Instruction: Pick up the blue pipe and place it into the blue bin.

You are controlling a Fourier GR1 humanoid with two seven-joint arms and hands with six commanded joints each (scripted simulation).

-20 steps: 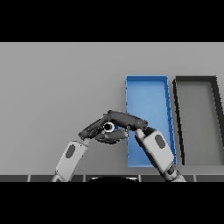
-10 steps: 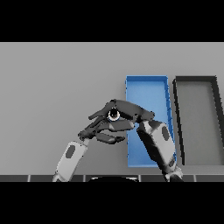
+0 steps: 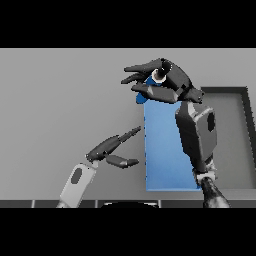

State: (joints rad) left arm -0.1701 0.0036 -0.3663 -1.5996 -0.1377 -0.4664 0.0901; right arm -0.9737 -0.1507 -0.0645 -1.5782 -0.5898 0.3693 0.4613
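Nearest, the left hand (image 3: 111, 150) hangs low over the grey bench (image 3: 60, 100), fingers straight and relaxed, holding nothing, just beside the blue bin (image 3: 167, 170); it looks idle. Farther off, the right hand (image 3: 162, 82) is raised above the bin's far end with fingers curled round the blue pipe (image 3: 142, 96), likely carrying it for a drop inside.

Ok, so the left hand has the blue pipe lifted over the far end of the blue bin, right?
Not quite: the right hand holds the blue pipe over the far end of the blue bin, as the head view shows. The left hand is open, low beside the bin.
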